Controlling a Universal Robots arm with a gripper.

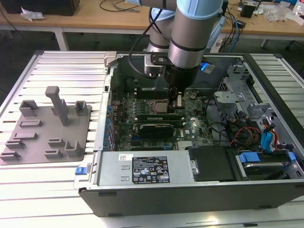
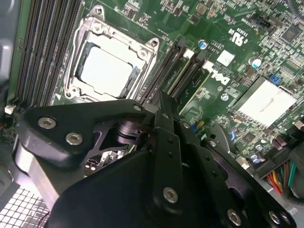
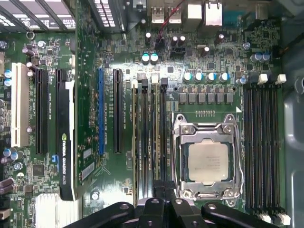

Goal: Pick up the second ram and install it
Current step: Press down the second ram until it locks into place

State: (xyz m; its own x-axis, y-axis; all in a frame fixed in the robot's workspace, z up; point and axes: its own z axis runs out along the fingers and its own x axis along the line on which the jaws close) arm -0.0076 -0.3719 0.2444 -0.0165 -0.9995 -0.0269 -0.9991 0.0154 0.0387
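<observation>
Your black gripper (image 1: 176, 105), fingers clenched together, presses the thin green second ram stick (image 3: 157, 142) into its motherboard (image 3: 85, 95) slot beside the silver processor socket (image 3: 207, 161); you are mid-seating, and judging by this, firm straight pressure is needed.

Under me is a table of pale ribbed metal slats (image 1: 61, 66). On it lies an open black computer case (image 1: 190, 190) (side panel off, motherboard facing up), and toward the exterior view's left a flat grey plastic fixture plate (image 1: 47, 130) with upright blocks and pegs.
</observation>
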